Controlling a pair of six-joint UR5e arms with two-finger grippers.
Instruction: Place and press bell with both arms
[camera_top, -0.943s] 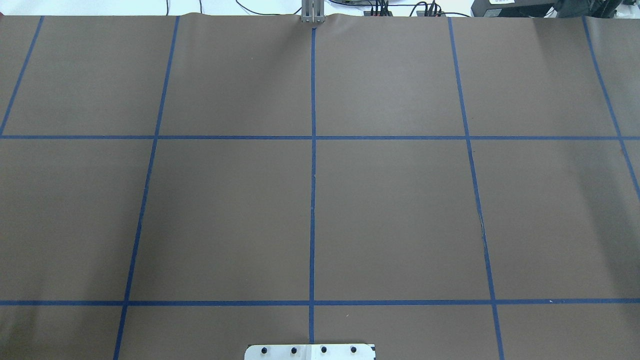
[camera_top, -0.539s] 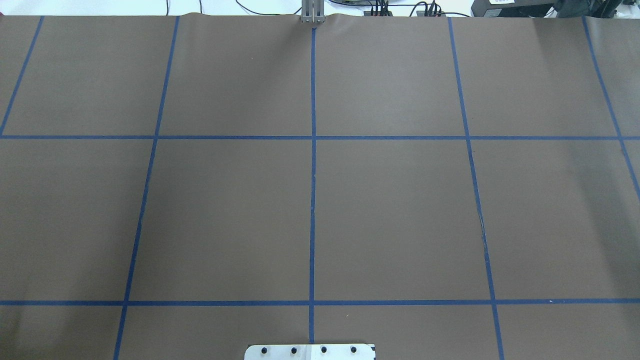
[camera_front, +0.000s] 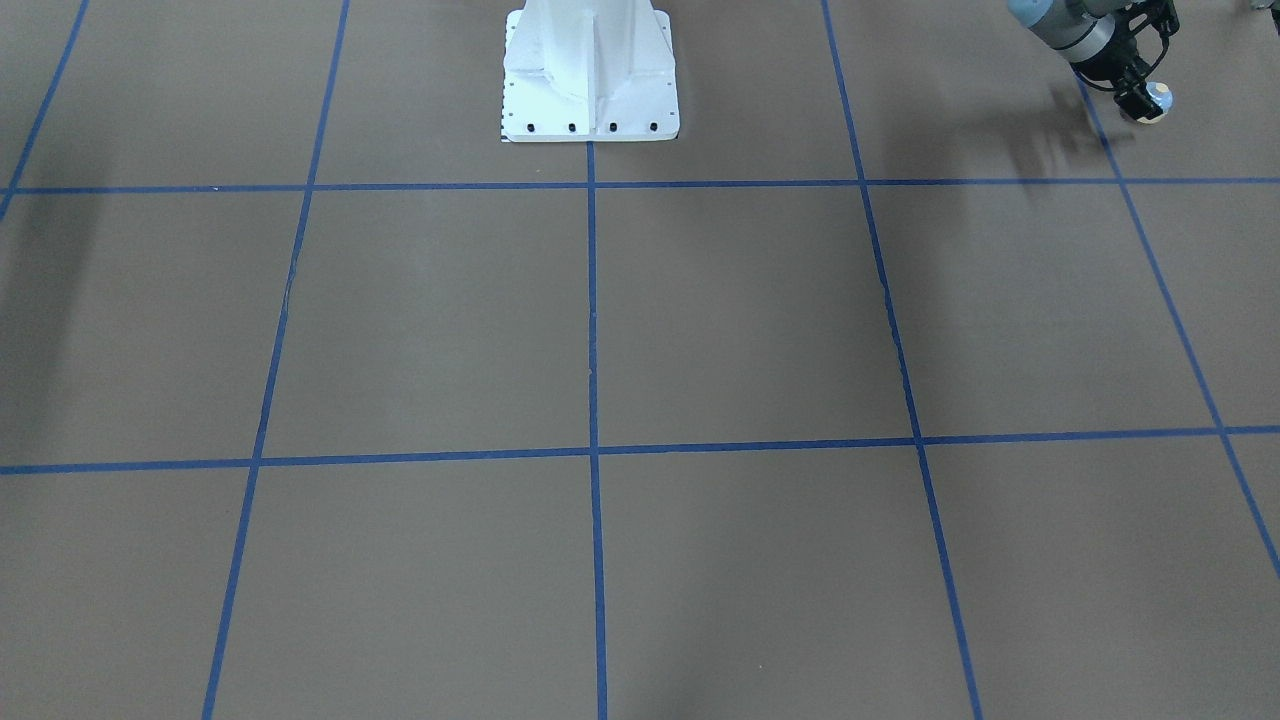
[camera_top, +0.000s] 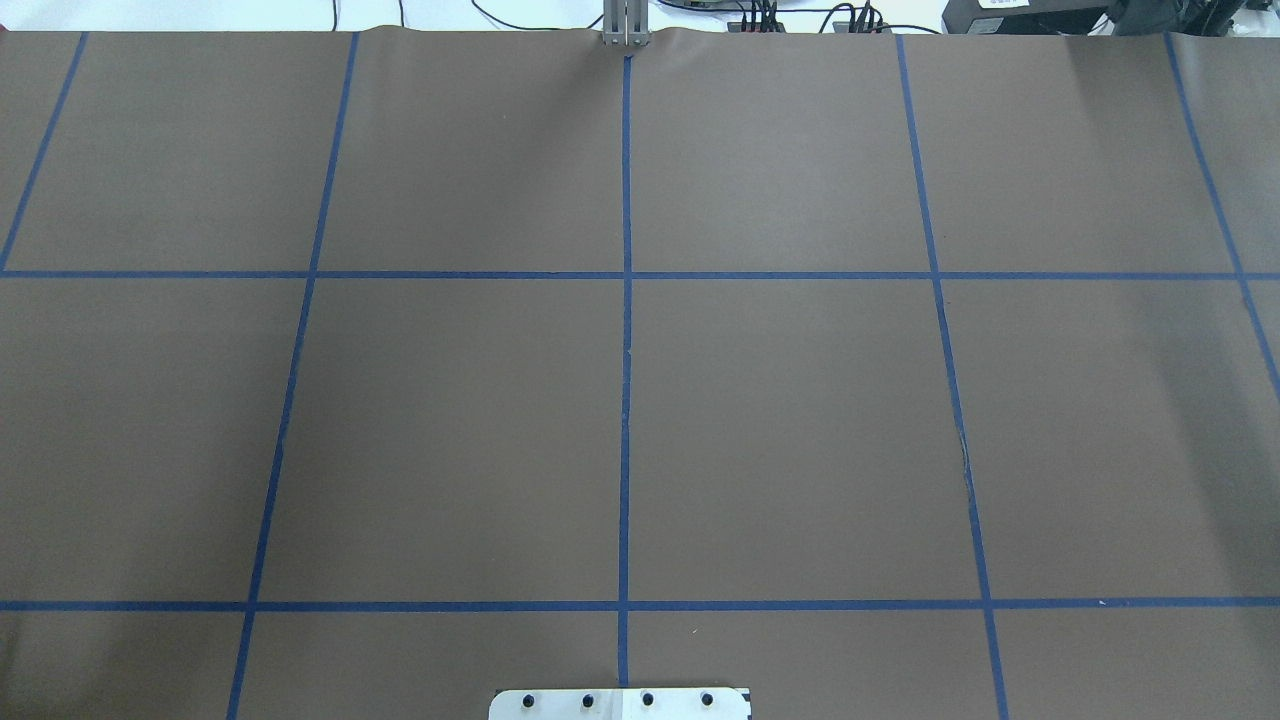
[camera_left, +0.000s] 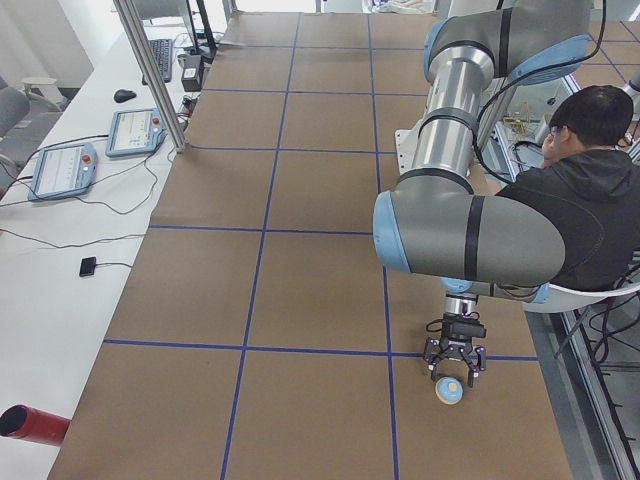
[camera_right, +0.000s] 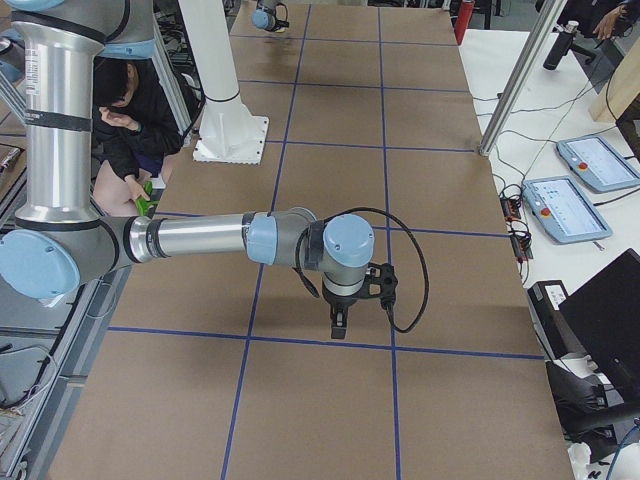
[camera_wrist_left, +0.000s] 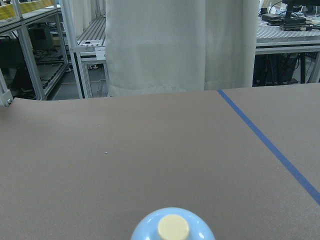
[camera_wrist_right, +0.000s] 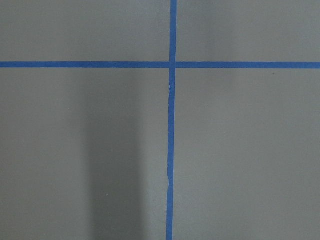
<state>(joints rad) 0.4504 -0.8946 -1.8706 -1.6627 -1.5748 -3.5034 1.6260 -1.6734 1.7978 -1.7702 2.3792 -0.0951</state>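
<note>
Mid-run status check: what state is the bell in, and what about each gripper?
bell: upright with its button on top and nothing touching the button; it is free.
left gripper: pointing at a slant, with the bell just in front of its fingertips; it is open.
right gripper: pointing down above the table, far from the bell; I cannot tell whether it is open or shut.

Silver-grey arms (camera_left: 500, 250), light-blue joint caps (camera_right: 350, 240)

Small light-blue dome bell (camera_left: 449, 391) with a cream button stands upright on the brown table (camera_left: 300, 290), just beyond a blue grid line, just in front of the left gripper (camera_left: 455, 368) of the grey left arm (camera_left: 470, 240); the right arm (camera_right: 200, 238) stretches low, right gripper (camera_right: 338, 326) pointing down
</note>
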